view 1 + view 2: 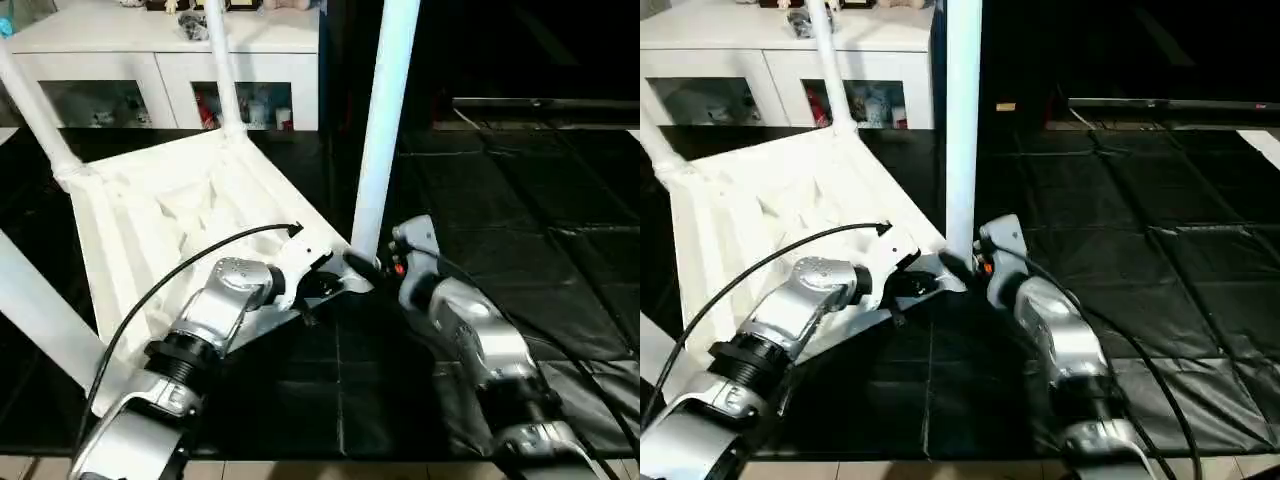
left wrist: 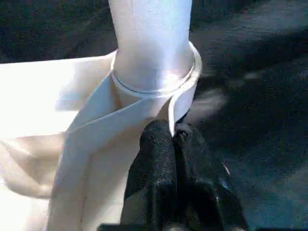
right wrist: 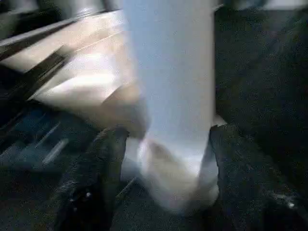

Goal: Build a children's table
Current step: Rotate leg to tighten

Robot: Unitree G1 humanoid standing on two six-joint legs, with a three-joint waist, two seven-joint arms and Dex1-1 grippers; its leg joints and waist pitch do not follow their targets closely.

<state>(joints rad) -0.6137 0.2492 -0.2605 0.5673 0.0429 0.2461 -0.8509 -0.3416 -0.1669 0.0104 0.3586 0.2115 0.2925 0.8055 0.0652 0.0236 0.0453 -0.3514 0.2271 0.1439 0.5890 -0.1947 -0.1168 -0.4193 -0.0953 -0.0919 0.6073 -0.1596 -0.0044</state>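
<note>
The scene is viewed from head height by both eye views, angled forward and down over the forearms. The upright table leg (image 1: 383, 120) is framed closely by each wrist view, and its socket corner (image 2: 153, 91) is shared by all four.

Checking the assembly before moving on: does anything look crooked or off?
Nothing is broken, but the table top lies upside down and tilted on the black mat, its legs pointing different ways; the near corner leg stands almost upright.
</note>
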